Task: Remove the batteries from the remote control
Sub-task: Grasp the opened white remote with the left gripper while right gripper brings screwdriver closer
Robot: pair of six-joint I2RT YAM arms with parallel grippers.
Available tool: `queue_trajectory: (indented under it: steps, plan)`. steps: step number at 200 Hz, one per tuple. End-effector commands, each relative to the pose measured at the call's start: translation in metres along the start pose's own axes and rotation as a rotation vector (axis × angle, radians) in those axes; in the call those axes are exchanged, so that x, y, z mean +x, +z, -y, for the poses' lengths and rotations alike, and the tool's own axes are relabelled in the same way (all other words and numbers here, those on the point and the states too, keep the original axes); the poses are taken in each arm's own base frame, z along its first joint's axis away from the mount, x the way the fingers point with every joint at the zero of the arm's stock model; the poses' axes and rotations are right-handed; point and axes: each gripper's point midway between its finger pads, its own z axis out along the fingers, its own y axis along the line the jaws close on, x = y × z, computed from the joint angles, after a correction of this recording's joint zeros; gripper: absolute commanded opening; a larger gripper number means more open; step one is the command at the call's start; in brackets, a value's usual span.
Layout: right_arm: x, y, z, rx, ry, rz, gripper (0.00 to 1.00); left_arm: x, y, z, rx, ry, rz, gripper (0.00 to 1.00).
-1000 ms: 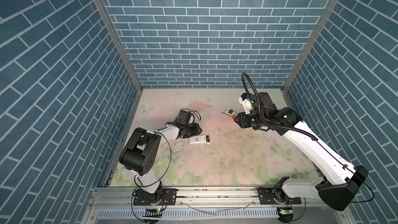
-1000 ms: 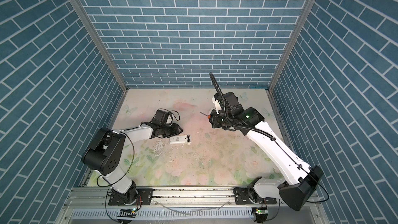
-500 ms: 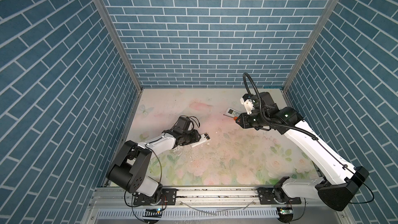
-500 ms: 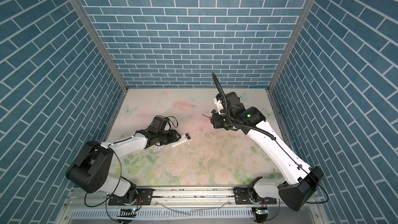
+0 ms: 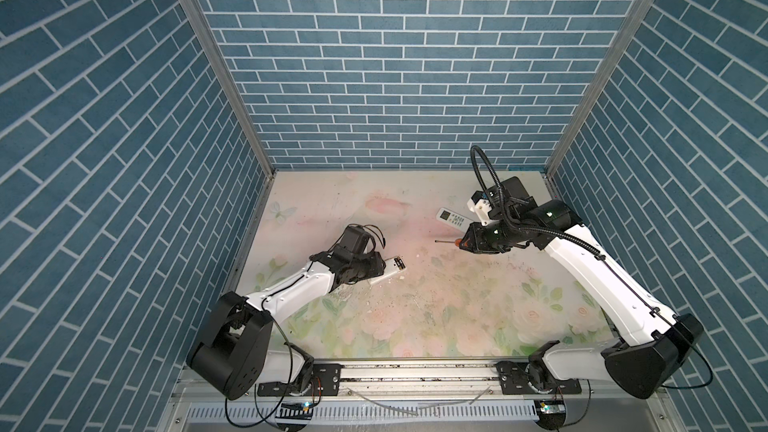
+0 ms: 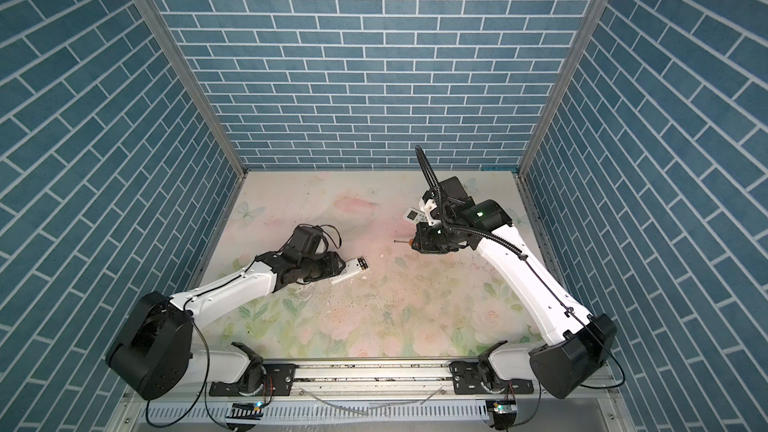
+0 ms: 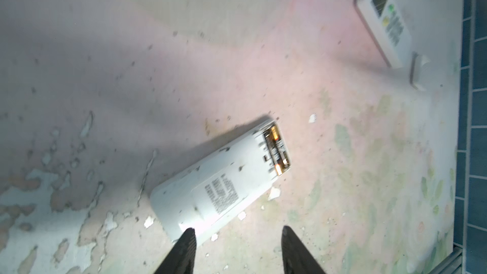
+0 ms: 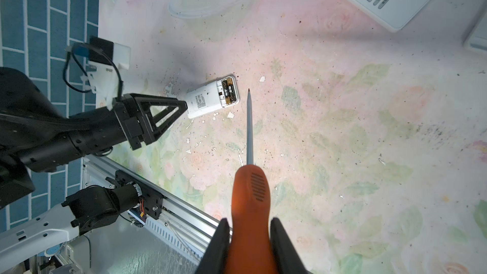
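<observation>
Batteries (image 7: 278,148): black with gold ends, probably two, seated in uncovered bay at end of white remote control (image 7: 210,188), which lies face down on floral surface (image 7: 342,180).
Left end effector (image 7: 237,233): at remote's opposite end, fingers apart, nothing clamped.
Right end effector (image 8: 249,224): clamped on orange-handled screwdriver (image 8: 250,188), tip near bay, not touching.
Step, as judged: prying cells out.
Next move calls for: pin remote, slip tip under cell end.

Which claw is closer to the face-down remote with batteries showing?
Left. The left claw is open at the plain end of the face-down remote; the right claw, gripping the orange-handled screwdriver, hangs apart beyond its battery end.
</observation>
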Motion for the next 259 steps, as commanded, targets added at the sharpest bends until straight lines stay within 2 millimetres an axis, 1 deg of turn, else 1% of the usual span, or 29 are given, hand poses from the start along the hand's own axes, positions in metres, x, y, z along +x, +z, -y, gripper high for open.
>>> queue_trajectory:
  steps: [1,11,23,61,83,101,144,186,204,217,230,244,259]
  plan:
    - [-0.002,-0.006,-0.007,-0.036,-0.003,0.021,0.0,-0.015,0.001,-0.015,-0.077,0.062,0.002,0.49]
    - [-0.003,-0.007,-0.008,-0.038,-0.004,0.025,0.0,-0.02,0.009,-0.019,-0.082,0.065,-0.002,0.45]
    - [-0.003,-0.007,-0.008,-0.037,-0.005,0.027,0.0,-0.022,0.02,-0.023,-0.08,0.063,-0.017,0.42]
    - [-0.004,-0.009,-0.009,-0.044,-0.003,0.033,0.0,-0.016,0.05,-0.029,-0.076,0.076,-0.074,0.38]
    - [-0.005,-0.009,-0.011,-0.054,-0.003,0.038,0.0,-0.008,0.059,-0.033,-0.077,0.072,-0.105,0.38]
    - [-0.005,-0.007,-0.011,-0.054,0.0,0.033,0.0,0.0,0.062,-0.036,-0.076,0.063,-0.124,0.38]
    - [-0.004,-0.001,-0.009,-0.046,0.009,0.011,0.0,0.022,0.062,-0.034,-0.064,0.039,-0.146,0.38]
    - [-0.005,0.002,-0.008,-0.047,0.012,0.006,0.0,0.051,0.062,-0.026,-0.052,0.018,-0.165,0.38]
    - [-0.006,0.005,-0.008,-0.051,0.011,0.002,0.0,0.06,0.058,-0.021,-0.051,0.022,-0.171,0.38]
    - [-0.006,0.007,-0.009,-0.056,0.01,-0.002,0.0,0.06,0.053,-0.019,-0.057,0.023,-0.164,0.38]
    - [-0.007,0.008,-0.009,-0.058,0.007,-0.002,0.0,0.055,0.046,-0.02,-0.068,0.027,-0.141,0.4]
    - [-0.008,0.009,-0.01,-0.058,0.004,-0.002,0.0,0.048,0.037,-0.02,-0.094,0.045,-0.116,0.47]
    - [-0.008,0.01,-0.009,-0.055,-0.002,-0.008,0.0,0.038,0.025,-0.016,-0.108,0.065,-0.093,0.56]
